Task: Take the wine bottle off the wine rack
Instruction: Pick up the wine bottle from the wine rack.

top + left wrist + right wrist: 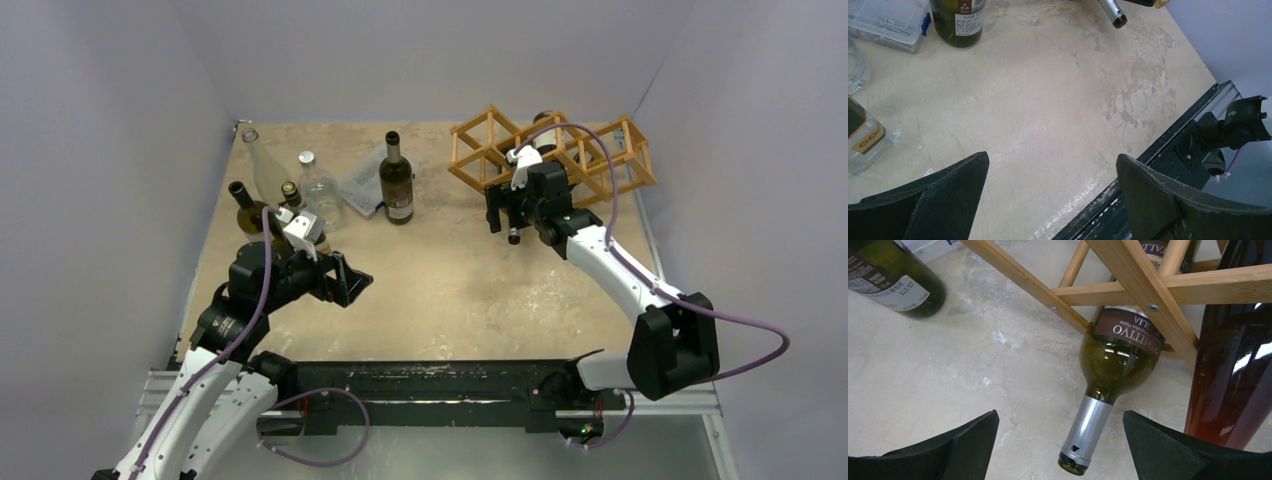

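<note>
Right gripper (1059, 416): fingers spread wide, nothing between the pads. It hangs well above the table (450, 290), over the neck of the wine bottle (1118, 355).

Wine bottle: green glass with a silver foil neck. It lies on its side in a lower cell of the wine rack (1128, 280), with the neck poking out towards the gripper.

Right wrist view only: the brown label reads "PRIMITIVO", seen upside down; the smaller print is only partly legible. A reddish-brown bottle (1233, 370) sits just right of it; how it is seated in the rack can't be told.

Top view: the rack stands at the far right of the table. An upright green bottle (397, 180) with a white label is left of it, beside a clear plastic compartment box (362, 182).

Left gripper (1053, 170): jaws wide apart over bare table, well away from the rack. Its label text is too small to read in the left wrist view.
</note>
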{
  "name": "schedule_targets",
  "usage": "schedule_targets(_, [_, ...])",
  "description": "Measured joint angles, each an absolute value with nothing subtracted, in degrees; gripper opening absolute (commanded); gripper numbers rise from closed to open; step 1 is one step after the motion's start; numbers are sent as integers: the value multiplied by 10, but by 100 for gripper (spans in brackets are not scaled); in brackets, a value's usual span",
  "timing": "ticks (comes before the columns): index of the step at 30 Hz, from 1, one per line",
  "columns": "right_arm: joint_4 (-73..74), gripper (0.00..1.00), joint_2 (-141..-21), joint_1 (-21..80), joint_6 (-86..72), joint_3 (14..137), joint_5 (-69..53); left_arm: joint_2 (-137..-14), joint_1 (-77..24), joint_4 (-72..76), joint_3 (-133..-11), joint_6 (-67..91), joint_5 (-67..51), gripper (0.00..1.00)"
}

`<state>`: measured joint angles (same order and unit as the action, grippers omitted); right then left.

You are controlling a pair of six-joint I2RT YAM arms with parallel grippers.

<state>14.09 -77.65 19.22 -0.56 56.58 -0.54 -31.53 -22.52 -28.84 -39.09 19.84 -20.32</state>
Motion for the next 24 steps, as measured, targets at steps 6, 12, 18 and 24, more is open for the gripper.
schedule_targets(6, [114, 98, -795, 199, -42, 559, 39, -315, -225, -288, -391, 198, -203, 100])
schedule_targets(12, [89, 95, -813, 203, -66, 550, 83, -315, -225, -288, -391, 197, -203, 100])
schedule_targets(18, [67, 91, -835, 207, -78, 539, 115, -315, -225, -288, -391, 197, -203, 100])
schedule_targets(24, [55, 91, -862, 222, -81, 539, 140, -315, -225, -289, -391, 196, -203, 100])
